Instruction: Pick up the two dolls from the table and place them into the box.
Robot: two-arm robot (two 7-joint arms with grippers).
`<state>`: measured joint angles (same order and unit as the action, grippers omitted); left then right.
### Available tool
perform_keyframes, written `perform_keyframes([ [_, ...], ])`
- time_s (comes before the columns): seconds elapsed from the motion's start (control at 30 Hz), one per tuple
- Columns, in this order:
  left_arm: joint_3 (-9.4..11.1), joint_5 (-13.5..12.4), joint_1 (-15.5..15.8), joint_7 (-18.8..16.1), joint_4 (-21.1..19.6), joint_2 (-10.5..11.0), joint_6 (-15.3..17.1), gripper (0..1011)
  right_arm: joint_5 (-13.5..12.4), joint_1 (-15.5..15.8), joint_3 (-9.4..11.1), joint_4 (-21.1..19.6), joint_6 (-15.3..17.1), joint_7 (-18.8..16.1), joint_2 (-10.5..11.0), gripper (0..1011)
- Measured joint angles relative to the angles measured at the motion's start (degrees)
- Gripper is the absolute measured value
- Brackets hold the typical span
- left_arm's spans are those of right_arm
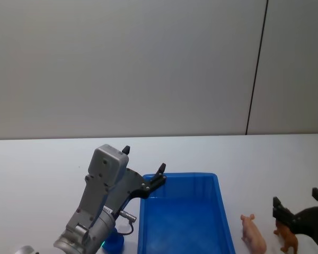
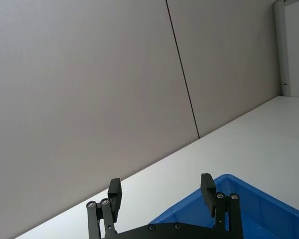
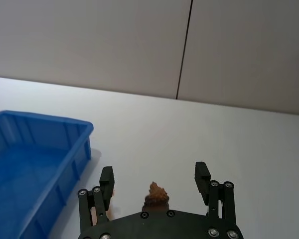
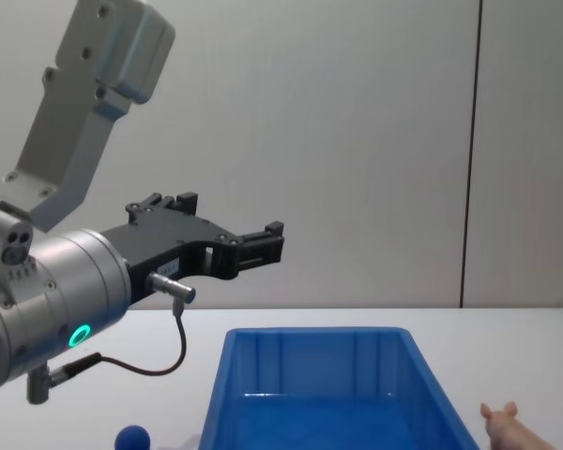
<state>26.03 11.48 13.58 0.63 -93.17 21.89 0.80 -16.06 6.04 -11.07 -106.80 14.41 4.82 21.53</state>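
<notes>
Box (image 1: 221, 211): sits at lower centre of the head view on the white table (image 1: 42, 174); shows a bare blue floor.

Left gripper (image 1: 144, 160): hangs at left of centre in the head view, by the box's upper left corner; holds its fingers spread wide with nothing between them. In the chest view, stands clear above the box rim at left of centre.

Right gripper (image 1: 297, 198): enters at the lower right edge of the head view, right of the box and apart from it; keeps its fingers parted.

Brown doll (image 1: 288, 237): stands on the table at lower right, just below the right gripper. In the right wrist view, lies between the two parted fingers; appears untouched by either finger, though contact cannot be told for certain.

Pink doll (image 1: 254, 233): lies on the table between the box's right wall and the brown doll, close to both.

Dark blue round object: rests at the bottom edge, just left of the box, partly hidden by the left arm.
</notes>
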Motion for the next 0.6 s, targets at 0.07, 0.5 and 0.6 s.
perform_keyframes([
  [0.07,0.0,0.0,0.0,0.0,0.0,0.0,0.0,1002,-0.14,0.23,0.15,0.18,0.48,0.19,0.08,1001],
  [0.5,0.0,0.0,0.0,0.0,0.0,0.0,0.0,1001,-1.84,1.81,0.91,2.93,2.38,0.41,0.31,1001],
  [0.6,0.0,0.0,0.0,0.0,0.0,0.0,0.0,1002,-2.14,2.04,0.97,3.66,2.41,0.03,0.25,1001],
])
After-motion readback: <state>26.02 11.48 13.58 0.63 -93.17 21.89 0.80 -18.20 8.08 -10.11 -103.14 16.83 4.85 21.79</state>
